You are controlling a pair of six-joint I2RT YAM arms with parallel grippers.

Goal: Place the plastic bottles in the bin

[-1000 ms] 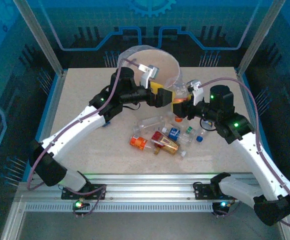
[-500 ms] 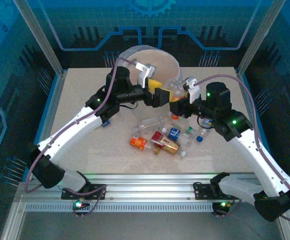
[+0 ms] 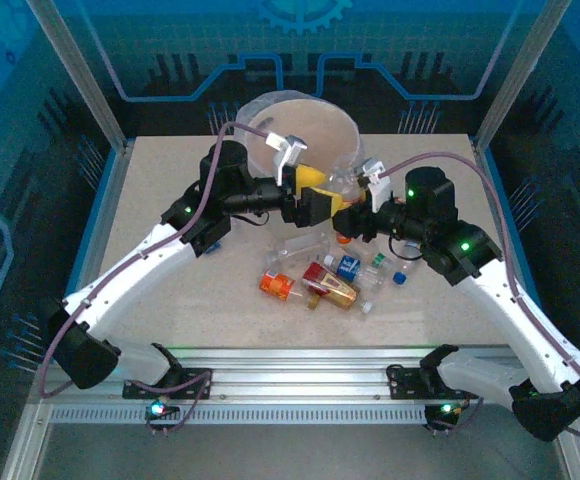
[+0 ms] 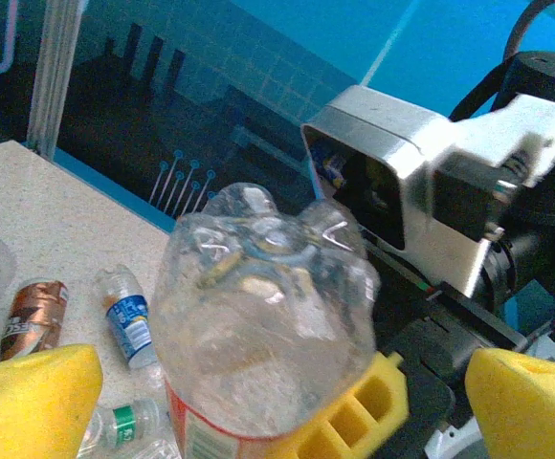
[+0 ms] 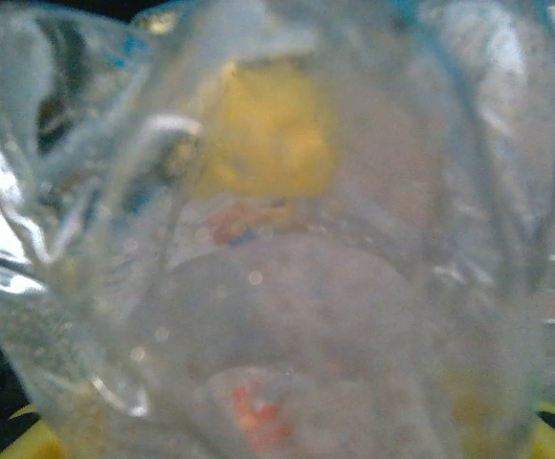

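We count two arms of one build. On the left arm (image 3: 135, 265) and the right arm (image 3: 515, 305), the long links wear smooth white shells, while the joints, wrists and bases are black and rounded. A dull purple cable (image 3: 450, 156) loops free along each arm. Small green lights (image 3: 461, 243) glow on the black joint housings. Each wrist carries a boxy silver-white camera housing (image 4: 383, 186) on a bracket. The left claw (image 3: 320, 195) has bright yellow fingers (image 4: 33, 397) with blunt, rounded tips. On the right claw (image 3: 352, 218) we make out a yellow finger (image 4: 359, 411) moulded as a ribbed, open grid.
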